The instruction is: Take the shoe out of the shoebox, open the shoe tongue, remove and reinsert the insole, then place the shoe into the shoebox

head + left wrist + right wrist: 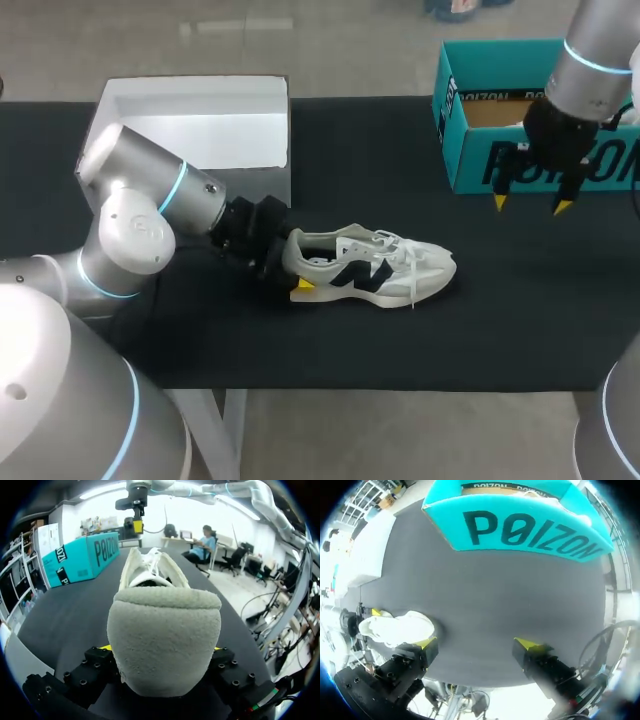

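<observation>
Shoe (372,266) lies left-right, toe pointing right; left claw (293,262) clamps its heel; right claw (531,205) wide open, empty.

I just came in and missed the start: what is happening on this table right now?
The left pincer is shut on the heel of the shoe. The shoe is out of the box and lies on the table, with its toe pointing away from that arm. The right pincer hangs open and empty above the table, in front of the box. Whether the insole step is done cannot be told from here.
</observation>
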{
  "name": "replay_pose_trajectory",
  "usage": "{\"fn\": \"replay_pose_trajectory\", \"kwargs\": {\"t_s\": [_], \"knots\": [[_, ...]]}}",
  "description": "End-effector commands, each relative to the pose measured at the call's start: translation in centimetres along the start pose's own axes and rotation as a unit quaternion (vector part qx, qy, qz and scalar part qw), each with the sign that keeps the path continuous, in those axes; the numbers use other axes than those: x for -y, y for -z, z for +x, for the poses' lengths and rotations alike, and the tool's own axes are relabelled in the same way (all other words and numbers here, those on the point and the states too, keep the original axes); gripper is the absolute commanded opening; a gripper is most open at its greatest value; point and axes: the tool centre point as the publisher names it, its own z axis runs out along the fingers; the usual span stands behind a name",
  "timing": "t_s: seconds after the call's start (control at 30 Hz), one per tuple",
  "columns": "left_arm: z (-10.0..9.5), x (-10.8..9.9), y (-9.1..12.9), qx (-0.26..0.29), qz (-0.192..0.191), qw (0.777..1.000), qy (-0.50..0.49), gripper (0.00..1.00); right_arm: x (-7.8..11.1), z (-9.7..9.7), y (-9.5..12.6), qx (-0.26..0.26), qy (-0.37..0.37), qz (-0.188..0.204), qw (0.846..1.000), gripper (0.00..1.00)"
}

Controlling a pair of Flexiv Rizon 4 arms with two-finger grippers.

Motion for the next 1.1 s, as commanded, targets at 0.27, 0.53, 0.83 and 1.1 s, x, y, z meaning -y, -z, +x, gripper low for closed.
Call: {"fn": "replay_pose_trajectory", "kwargs": {"t_s": [0.27,0.53,0.83,1.1], "knots": [[-0.1,-0.1,-0.2,-0.001,0.000,1.000,0.000,0.00,4.7,7.0,1.5,-0.008,-0.165,-0.098,0.981,1.00],[-0.1,-0.1,-0.2,-0.001,0.000,1.000,0.000,0.00,5.8,11.5,-0.1,0.022,-0.161,-0.094,0.982,1.00],[-0.1,-0.1,-0.2,-0.001,0.000,1.000,0.000,0.00,6.1,12.7,-0.3,-0.018,-0.150,-0.047,0.987,1.00],[-0.1,-0.1,-0.2,-0.001,0.000,1.000,0.000,0.00,6.2,13.7,-0.1,0.024,-0.149,-0.082,0.985,1.00]]}}
